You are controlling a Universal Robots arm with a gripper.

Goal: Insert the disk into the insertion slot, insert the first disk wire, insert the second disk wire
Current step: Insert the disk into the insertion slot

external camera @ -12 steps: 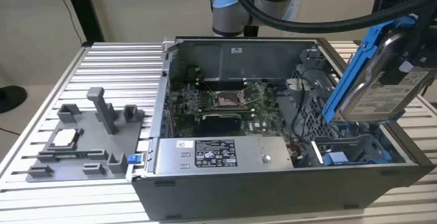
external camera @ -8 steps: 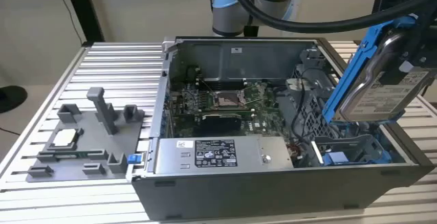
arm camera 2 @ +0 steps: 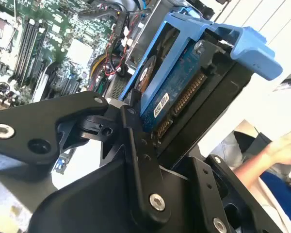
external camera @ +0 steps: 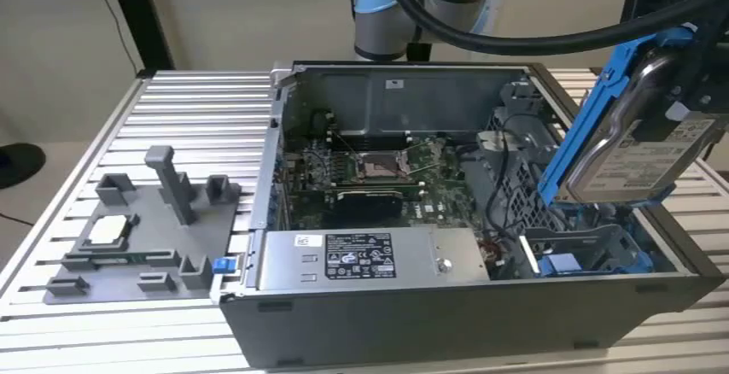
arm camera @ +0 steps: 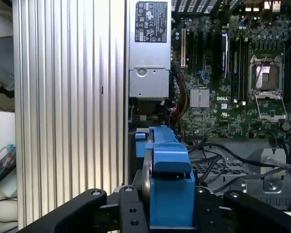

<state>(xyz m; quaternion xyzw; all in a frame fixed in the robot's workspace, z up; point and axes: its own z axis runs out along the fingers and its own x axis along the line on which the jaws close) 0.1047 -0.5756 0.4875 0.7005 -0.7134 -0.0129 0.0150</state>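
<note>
The disk [external camera: 640,154], a silver drive with a white label clipped in a bright blue frame, hangs tilted above the open computer case at the exterior view's right. My gripper [external camera: 687,79] is shut on its upper part. Below it lies the insertion slot [external camera: 583,254], a blue-lined bay in the case's near right corner, with the disk's lower edge just above it. In the second wrist view the black fingers [arm camera 2: 135,145] clamp the disk [arm camera 2: 179,92], whose connector edge shows. The first wrist view looks down the blue frame [arm camera: 167,184]. Black cables [external camera: 501,188] run beside the bay.
The case holds a motherboard [external camera: 376,169] and a grey power supply box [external camera: 370,259] along its near wall. A grey fixture [external camera: 148,229] stands on the slatted metal table [external camera: 194,109] at the exterior view's left. A person's hand [arm camera 2: 281,145] shows beyond the disk.
</note>
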